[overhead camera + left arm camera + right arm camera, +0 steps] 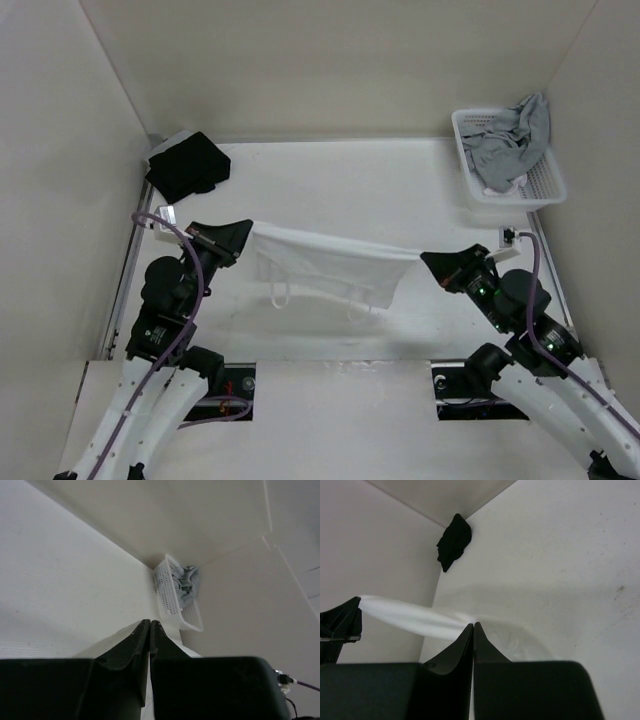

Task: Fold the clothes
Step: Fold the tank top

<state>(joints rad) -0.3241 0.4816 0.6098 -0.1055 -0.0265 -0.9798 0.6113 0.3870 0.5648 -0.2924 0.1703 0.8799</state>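
Note:
The clothes, a white camisole (325, 265), hang stretched in the air between my two grippers, well above the table. Their upper edge is pulled taut, and the narrow straps (280, 296) dangle below. My left gripper (246, 233) is shut on the left corner. My right gripper (424, 259) is shut on the right corner. In the right wrist view the white fabric (410, 617) runs from my shut right gripper (473, 625) across to the left gripper (354, 611). In the left wrist view the left gripper (150, 622) shows its jaws pressed together, with the pinched cloth hidden behind them.
A black garment (188, 165) lies in the back left corner, also seen as the black garment (454, 542) in the right wrist view. A white basket (548, 190) at the back right holds a grey garment (512, 140). Walls enclose the table on three sides.

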